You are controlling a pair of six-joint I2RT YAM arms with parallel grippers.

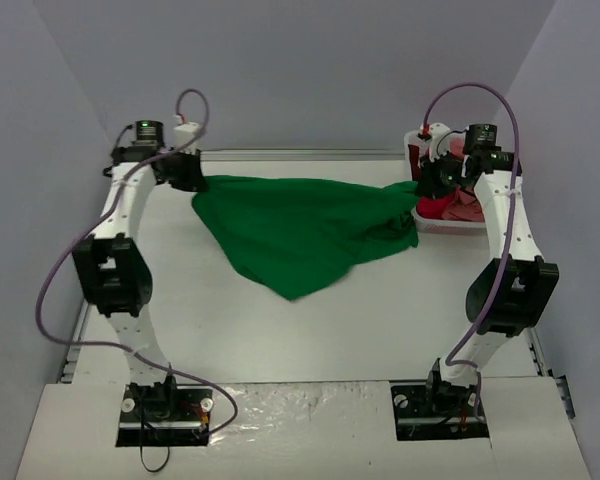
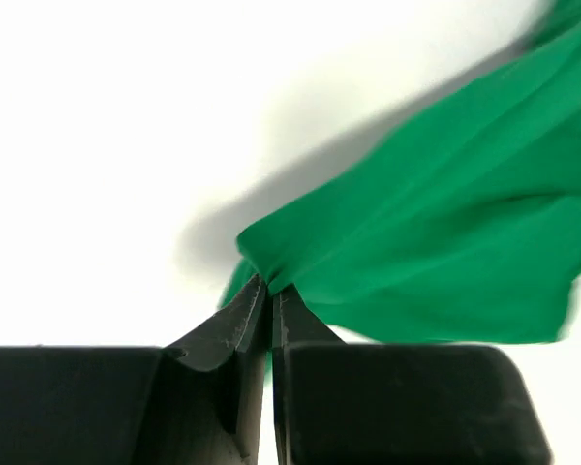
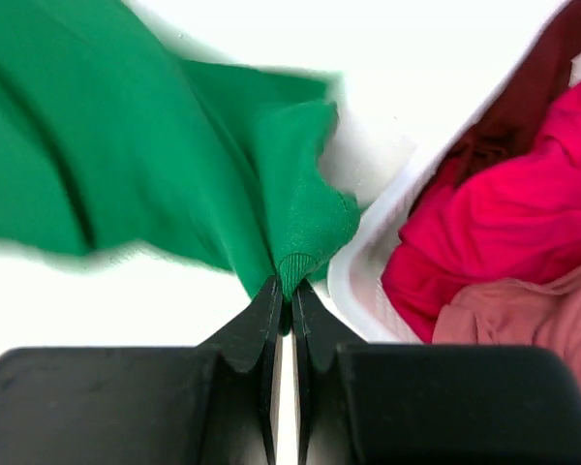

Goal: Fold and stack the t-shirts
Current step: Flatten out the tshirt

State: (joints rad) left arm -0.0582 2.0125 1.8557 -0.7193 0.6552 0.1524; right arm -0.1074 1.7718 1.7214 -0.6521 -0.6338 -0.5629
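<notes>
A bright green t-shirt (image 1: 300, 228) hangs stretched between my two grippers above the far half of the table, its lower part draped on the surface. My left gripper (image 1: 196, 181) is shut on its left corner, seen in the left wrist view (image 2: 269, 287) with the green cloth (image 2: 445, 242) running off to the right. My right gripper (image 1: 427, 186) is shut on its right edge, seen in the right wrist view (image 3: 289, 283) pinching a ribbed hem (image 3: 292, 232). A crimson red t-shirt (image 3: 504, 213) and a salmon pink t-shirt (image 3: 533, 320) lie in the basket.
A white slatted plastic basket (image 1: 450, 227) stands at the back right, right beside my right gripper; its rim (image 3: 363, 266) shows in the right wrist view. Grey walls enclose the table on three sides.
</notes>
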